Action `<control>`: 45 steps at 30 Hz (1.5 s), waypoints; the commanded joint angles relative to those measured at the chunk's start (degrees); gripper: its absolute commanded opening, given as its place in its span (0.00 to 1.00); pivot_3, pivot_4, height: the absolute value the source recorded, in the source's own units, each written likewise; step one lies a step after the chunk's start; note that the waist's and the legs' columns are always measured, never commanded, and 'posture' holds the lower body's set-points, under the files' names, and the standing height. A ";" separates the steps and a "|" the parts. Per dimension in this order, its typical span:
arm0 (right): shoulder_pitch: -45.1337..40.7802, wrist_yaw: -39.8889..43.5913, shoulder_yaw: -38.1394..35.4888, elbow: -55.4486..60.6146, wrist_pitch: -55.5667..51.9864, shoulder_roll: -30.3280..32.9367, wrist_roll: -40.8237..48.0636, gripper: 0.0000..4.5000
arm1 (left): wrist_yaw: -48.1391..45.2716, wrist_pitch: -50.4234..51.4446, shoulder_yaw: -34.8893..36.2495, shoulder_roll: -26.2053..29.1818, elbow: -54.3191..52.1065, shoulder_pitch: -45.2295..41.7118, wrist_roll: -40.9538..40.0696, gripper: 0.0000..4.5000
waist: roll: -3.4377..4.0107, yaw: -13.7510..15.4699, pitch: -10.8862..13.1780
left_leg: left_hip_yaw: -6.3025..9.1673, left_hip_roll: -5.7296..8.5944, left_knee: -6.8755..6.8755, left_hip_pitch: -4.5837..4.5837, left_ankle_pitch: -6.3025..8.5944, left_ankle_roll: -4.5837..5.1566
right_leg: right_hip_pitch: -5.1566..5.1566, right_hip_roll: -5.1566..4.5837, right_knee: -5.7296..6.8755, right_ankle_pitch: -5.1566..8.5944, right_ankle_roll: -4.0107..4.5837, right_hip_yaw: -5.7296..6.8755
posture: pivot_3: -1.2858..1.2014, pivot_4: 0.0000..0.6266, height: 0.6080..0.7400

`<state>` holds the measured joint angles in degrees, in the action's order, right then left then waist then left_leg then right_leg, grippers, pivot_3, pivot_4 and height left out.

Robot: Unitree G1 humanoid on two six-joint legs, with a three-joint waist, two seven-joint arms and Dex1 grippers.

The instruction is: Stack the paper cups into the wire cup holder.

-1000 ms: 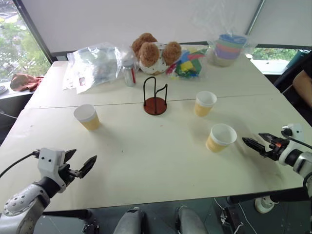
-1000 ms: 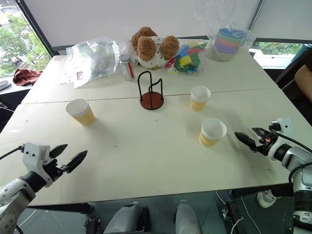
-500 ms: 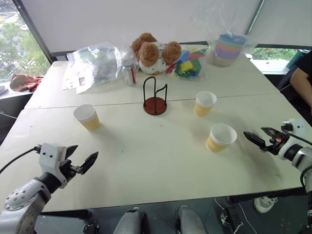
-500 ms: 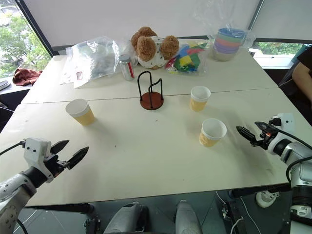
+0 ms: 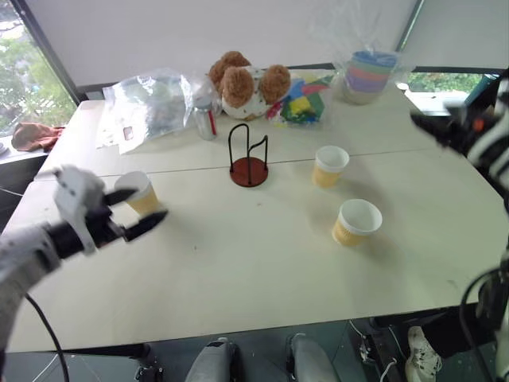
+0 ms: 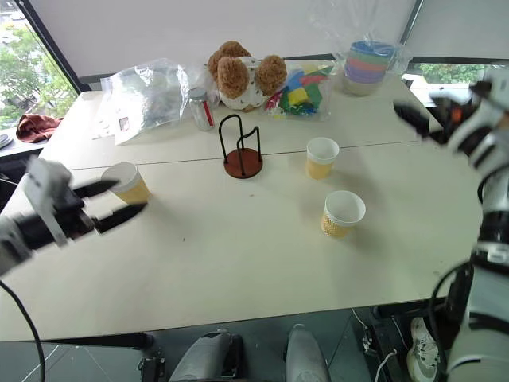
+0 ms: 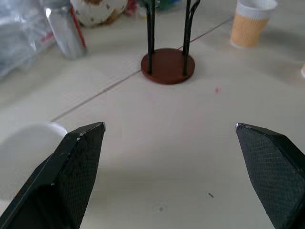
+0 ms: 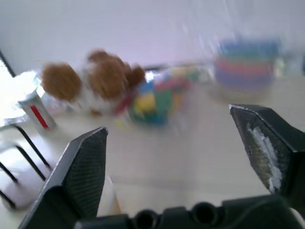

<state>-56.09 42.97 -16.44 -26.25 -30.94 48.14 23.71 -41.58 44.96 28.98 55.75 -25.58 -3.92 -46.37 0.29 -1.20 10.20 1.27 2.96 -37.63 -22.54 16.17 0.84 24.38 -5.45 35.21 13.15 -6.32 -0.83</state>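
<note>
Windows and a pale blind back the wide cream surface [image 5: 262, 263], which a thin seam crosses from side to side. Three small tapered yellow-tan paper cups stand upright on it: one at the left [image 5: 140, 191], one right of centre [image 5: 329, 165], one nearer the front edge [image 5: 355, 222]. Between the left and centre cups stands the wire cup holder [image 5: 248, 156], a dark red disc base with two thin black upright loops, with no cup in it.

Along the far edge lie a crumpled clear plastic bag [image 5: 151, 103], a small silver can with a red stripe [image 5: 206, 119] whose writing cannot be read, a brown and white plush toy [image 5: 242, 81], a bag of coloured pieces [image 5: 301, 102] and stacked pastel bowls in clear wrap [image 5: 367, 76].

The left tool [image 5: 135, 212] hovers just in front of the left cup, fingers apart and holding nothing; its wrist view looks past them to the holder base and can. The right tool [image 6: 415, 121] is raised above the surface's right side, fingers spread, blurred.
</note>
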 commanded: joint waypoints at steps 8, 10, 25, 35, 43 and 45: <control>2.35 -5.09 9.67 33.70 -36.60 -15.31 18.00 0.99 | -10.88 6.46 10.16 8.38 5.61 0.67 -3.93 1.00 | -0.11 0.67 -0.02 | 0.12 0.09 0.38 -1.09 -0.28 -0.51 | 1.14 -0.16 0.16 -0.02 -0.02 0.15 | 0.52 0.24 1.00; 4.20 -8.58 10.49 35.35 -38.98 -19.39 18.40 0.99 | -10.57 7.74 11.70 7.01 3.51 2.67 -5.02 1.00 | -0.14 0.61 -0.03 | 0.16 0.22 0.28 -1.09 -0.21 -0.39 | 1.02 -0.24 0.08 -0.02 -0.02 0.14 | 0.52 0.24 1.00; -0.24 -19.38 21.44 14.11 -20.65 -37.11 0.78 0.99 | 0.35 3.97 13.53 -7.94 -7.73 11.00 -5.15 1.00 | -0.24 0.07 -0.07 | 0.12 0.14 -0.19 -0.84 -0.37 -0.65 | 0.97 -0.12 0.65 -0.02 0.01 0.13 | 0.52 0.24 1.00; -9.77 -19.50 23.76 -10.25 -1.87 -44.49 -10.40 0.69 | 3.90 1.88 11.00 -10.78 -7.26 10.38 -6.17 1.00 | -0.24 -0.15 -0.08 | 0.15 0.14 -0.30 -0.81 -0.44 -0.77 | 0.99 -0.01 0.88 -0.02 0.01 0.19 | 0.52 0.24 1.00; -10.92 -16.30 25.14 -14.20 3.97 -45.50 -15.28 0.01 | 4.44 1.23 9.51 -11.32 -7.02 10.04 -5.96 1.00 | -0.27 -0.58 -0.09 | 0.17 0.15 -0.29 -0.81 -0.44 -0.78 | 0.99 -0.01 0.88 -0.02 0.01 0.21 | 0.52 0.24 1.00; -10.68 -13.66 26.42 -13.52 6.65 -44.84 -16.68 0.01 | 4.54 1.30 8.93 -11.20 -6.97 9.56 -6.15 1.00 | -0.27 -1.10 -0.09 | 0.19 0.15 -0.29 -0.81 -0.45 -0.79 | 0.99 -0.01 0.88 -0.02 0.01 0.21 | 0.52 0.24 1.00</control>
<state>-65.55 27.21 9.30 -41.85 -27.36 3.35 7.93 -37.13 47.61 37.73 44.34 -31.96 6.20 -51.84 0.02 -2.30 10.11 1.46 3.10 -37.92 -23.35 15.73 0.06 25.37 -5.45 36.09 13.13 -6.30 -0.62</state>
